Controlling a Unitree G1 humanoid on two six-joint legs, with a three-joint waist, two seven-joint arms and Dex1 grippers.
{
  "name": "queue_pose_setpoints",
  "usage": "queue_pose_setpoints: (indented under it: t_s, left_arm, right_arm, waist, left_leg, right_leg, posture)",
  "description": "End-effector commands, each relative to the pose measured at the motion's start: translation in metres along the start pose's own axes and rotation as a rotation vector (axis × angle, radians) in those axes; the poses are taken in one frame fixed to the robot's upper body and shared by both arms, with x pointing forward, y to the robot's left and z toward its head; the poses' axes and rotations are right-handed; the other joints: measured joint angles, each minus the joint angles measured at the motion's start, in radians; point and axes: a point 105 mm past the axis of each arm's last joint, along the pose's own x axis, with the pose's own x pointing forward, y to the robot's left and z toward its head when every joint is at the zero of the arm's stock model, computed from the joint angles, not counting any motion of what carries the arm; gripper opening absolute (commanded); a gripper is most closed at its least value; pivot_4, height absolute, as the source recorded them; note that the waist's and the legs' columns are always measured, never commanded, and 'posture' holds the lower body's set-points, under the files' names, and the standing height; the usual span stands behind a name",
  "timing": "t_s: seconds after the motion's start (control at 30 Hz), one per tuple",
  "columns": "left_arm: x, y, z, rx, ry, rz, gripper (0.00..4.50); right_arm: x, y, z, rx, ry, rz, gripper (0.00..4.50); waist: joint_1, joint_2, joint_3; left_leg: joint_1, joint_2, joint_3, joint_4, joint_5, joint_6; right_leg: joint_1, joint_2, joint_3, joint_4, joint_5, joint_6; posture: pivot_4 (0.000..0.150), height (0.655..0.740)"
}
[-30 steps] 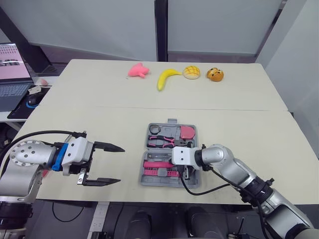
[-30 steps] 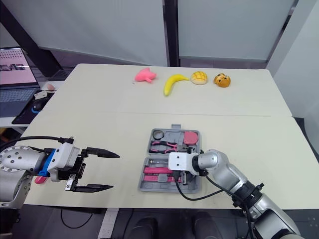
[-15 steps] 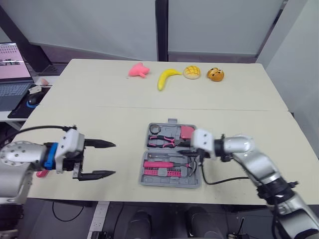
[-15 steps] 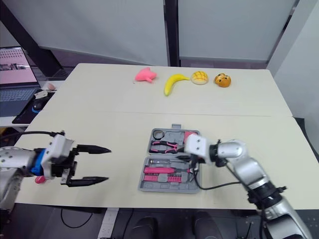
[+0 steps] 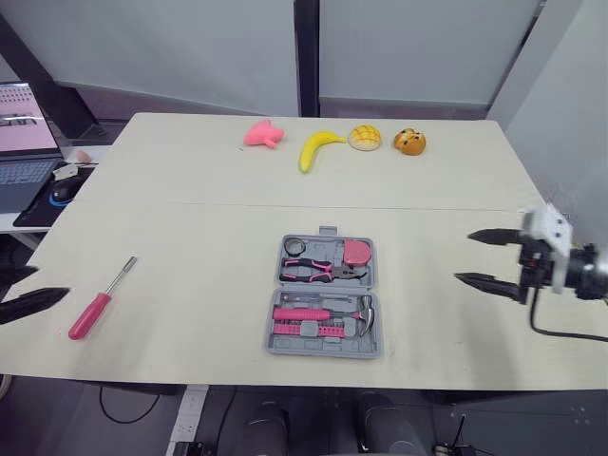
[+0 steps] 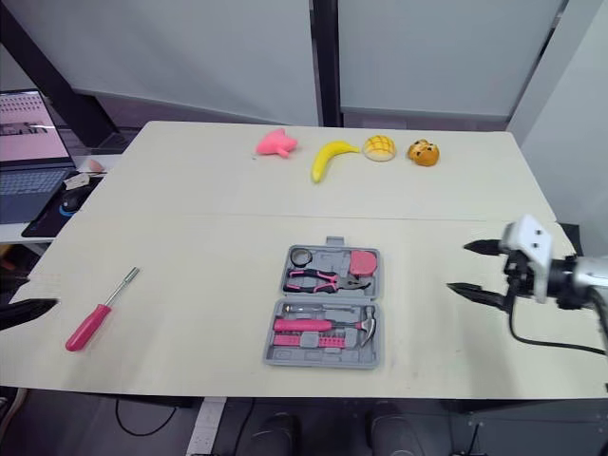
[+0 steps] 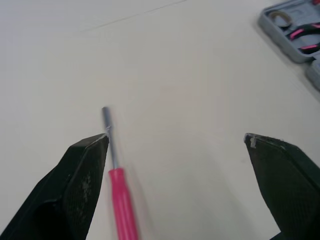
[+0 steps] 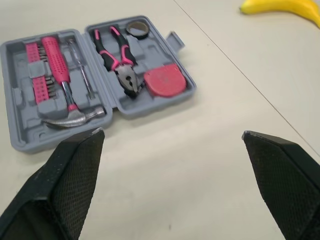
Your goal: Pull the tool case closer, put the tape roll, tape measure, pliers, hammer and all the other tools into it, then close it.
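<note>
Case point(image 5: 325, 296) — grey, open flat, pink-handled tools inside

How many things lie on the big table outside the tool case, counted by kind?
screwdriver: 1
banana: 1
bread rolls: 2
pink toy: 1
Total: 5

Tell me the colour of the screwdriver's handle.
The screwdriver handle is pink, clearest in the left eye view.

Table point(image 5: 190, 237): case point(image 5: 323, 352), screwdriver point(image 5: 96, 307) (banana point(image 5: 316, 150) beyond)
</note>
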Motion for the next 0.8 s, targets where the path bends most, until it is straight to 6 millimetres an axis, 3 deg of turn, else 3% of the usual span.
queue_pose_setpoints:
  t_s: [0.03,0.2,0.3,0.67,0.8]
  left_arm:
    - [-0.026,0.021,0.005,0.027,0.026,0.131,4.5]
    - [-0.034,0.03,-0.003,-0.003,0.063,0.195,4.5]
    - [-0.032,0.03,-0.006,-0.006,0.078,0.198,4.5]
    - [-0.028,0.03,-0.008,0.005,0.075,0.194,4.5]
    - [-0.03,0.032,-0.011,0.002,0.065,0.22,4.5]
  right_arm:
    - [-0.029,-0.01,-0.002,0.046,-0.011,-0.061,4.49]
    - [-0.05,-0.013,-0.021,0.11,0.034,-0.112,4.49]
    - [-0.051,-0.009,-0.026,0.119,0.038,-0.114,4.49]
    - [-0.05,-0.007,-0.02,0.121,0.019,-0.134,4.49]
    - [-0.041,-0.009,-0.015,0.096,0.008,-0.137,4.49]
  waist:
    - [0.0,0.0,0.0]
    - [0.001,0.0,0.0]
    - [0.0,0.0,0.0]
    - [-0.006,0.0,0.0]
    - [-0.006,0.0,0.0]
  left_leg:
    - [0.0,0.0,0.0,0.0,0.0,0.0]
    - [0.0,0.0,0.0,0.0,0.0,0.0]
    - [0.0,0.0,0.001,0.0,0.0,0.0]
    - [0.001,0.0,0.001,0.0,0.0,0.0]
    - [0.001,0.0,0.001,0.0,0.0,0.0]
  right_leg:
    - [0.0,0.0,0.0,0.0,0.0,0.0]
    - [0.0,0.0,0.0,0.0,0.0,0.0]
    - [0.0,0.0,0.0,0.0,0.0,0.0]
    - [0.0,0.0,0.001,0.003,-0.001,0.001]
    - [0.0,0.0,0.001,0.003,-0.001,0.001]
  posture:
    - [0.15,0.74]
    - [0.15,0.74]
    - [0.15,0.74]
    - [0.15,0.74]
    - [0.15,0.74]
